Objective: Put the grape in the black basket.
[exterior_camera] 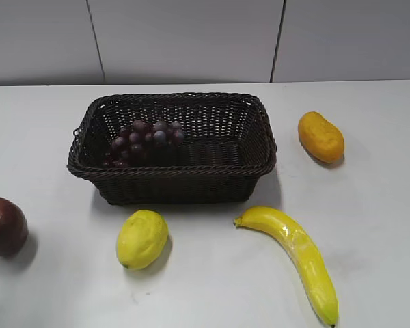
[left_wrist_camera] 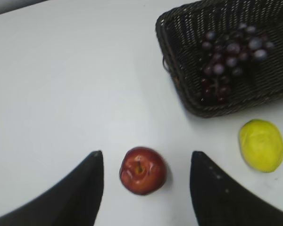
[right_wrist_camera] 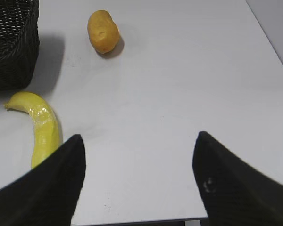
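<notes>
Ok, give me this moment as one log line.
grape: inside black basket | left gripper: open, over apple | right gripper: open, empty

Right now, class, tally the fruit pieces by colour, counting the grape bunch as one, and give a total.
Yellow: 2, oval lemon, long curved banana
Orange: 1, oblong orange fruit
Dark red: 1, round apple
Purple: 1, grape bunch
Total: 5

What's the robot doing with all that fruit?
Nothing is being held right now. The bunch of dark purple grapes already lies inside the big dark woven wicker basket, toward its left end. Both arms are off the fruit: the left gripper hangs open above the dark red apple, and the right gripper is open over bare white table. The yellow lemon, yellow banana and orange oval fruit sit outside the basket.
</notes>
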`<action>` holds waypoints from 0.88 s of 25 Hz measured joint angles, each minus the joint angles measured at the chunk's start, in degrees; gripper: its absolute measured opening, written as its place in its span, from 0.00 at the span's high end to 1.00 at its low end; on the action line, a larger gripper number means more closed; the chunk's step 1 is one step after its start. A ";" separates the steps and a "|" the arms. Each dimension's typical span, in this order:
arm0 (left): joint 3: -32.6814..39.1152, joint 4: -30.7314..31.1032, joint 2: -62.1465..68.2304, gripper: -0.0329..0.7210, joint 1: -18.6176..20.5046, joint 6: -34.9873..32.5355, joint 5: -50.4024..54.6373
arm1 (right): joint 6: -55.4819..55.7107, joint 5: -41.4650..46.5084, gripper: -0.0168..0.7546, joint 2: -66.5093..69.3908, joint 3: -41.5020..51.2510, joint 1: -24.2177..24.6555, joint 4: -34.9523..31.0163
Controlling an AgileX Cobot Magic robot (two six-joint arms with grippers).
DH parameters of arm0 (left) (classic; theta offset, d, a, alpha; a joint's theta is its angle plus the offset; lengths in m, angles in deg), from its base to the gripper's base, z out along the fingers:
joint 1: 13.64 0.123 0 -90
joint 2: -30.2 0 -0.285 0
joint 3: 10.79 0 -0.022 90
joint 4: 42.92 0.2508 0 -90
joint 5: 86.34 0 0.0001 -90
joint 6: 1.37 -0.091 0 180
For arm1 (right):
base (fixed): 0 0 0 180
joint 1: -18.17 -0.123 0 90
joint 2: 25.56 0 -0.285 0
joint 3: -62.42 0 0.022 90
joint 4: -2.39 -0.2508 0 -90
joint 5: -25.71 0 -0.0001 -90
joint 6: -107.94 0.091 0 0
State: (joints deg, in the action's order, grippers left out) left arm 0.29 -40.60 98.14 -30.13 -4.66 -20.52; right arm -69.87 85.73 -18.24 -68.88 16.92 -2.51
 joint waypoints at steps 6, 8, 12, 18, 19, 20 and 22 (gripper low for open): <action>15.07 0.77 -10.60 0.22 3.10 0.06 0.44 | 0.00 -0.05 0.28 0.00 0.00 0.00 0.00; 19.96 0.65 -14.89 0.22 3.25 0.46 0.23 | 0.00 -0.05 0.28 0.00 0.00 0.00 0.00; 27.78 0.33 -24.26 0.22 3.25 1.30 -1.02 | 0.00 -0.05 0.28 0.00 0.00 0.00 0.00; 34.53 0.16 -36.93 0.22 3.25 1.64 -1.58 | 0.00 -0.05 0.28 0.00 0.00 0.00 0.00; 35.38 0.16 -38.69 0.22 3.25 1.69 -1.74 | 0.00 -0.05 0.28 0.00 0.00 0.00 0.00; 36.20 0.16 -39.99 0.22 3.25 1.69 -2.01 | 0.00 -0.05 0.28 0.00 0.00 0.00 0.00; 37.25 0.16 -42.11 0.22 3.25 1.69 -2.87 | 0.00 -0.05 0.28 0.00 0.00 0.00 0.00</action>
State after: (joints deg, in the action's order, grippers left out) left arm 37.53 -40.45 56.03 -26.88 -2.96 -23.38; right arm -69.87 85.69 -18.24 -68.88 16.92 -2.51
